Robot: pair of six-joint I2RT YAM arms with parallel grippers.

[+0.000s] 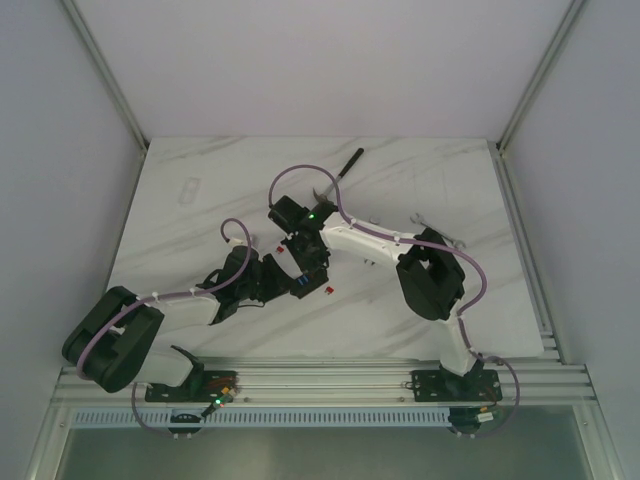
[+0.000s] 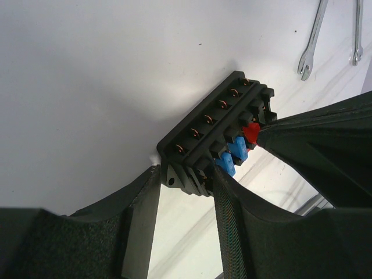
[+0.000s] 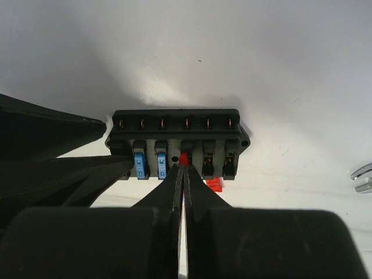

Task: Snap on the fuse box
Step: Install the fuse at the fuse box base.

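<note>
The black fuse box (image 3: 174, 131) lies on the white marble table (image 1: 420, 180), with two blue fuses (image 3: 139, 165) seated in its near row. My left gripper (image 2: 186, 186) is shut on the box's end, one finger on each side. My right gripper (image 3: 183, 168) is shut, and its joined tips touch a red fuse (image 3: 183, 158) standing in the box's middle slot. Seen from above, both grippers meet over the box (image 1: 303, 283) at the table's centre. The left wrist view shows the red fuse (image 2: 251, 132) under the right gripper's finger (image 2: 314, 145).
A loose red fuse (image 3: 214, 185) lies just in front of the box, and another (image 1: 277, 249) lies to its left. Two wrenches (image 2: 311, 40) rest to the right. A dark-handled tool (image 1: 345, 165) lies toward the back.
</note>
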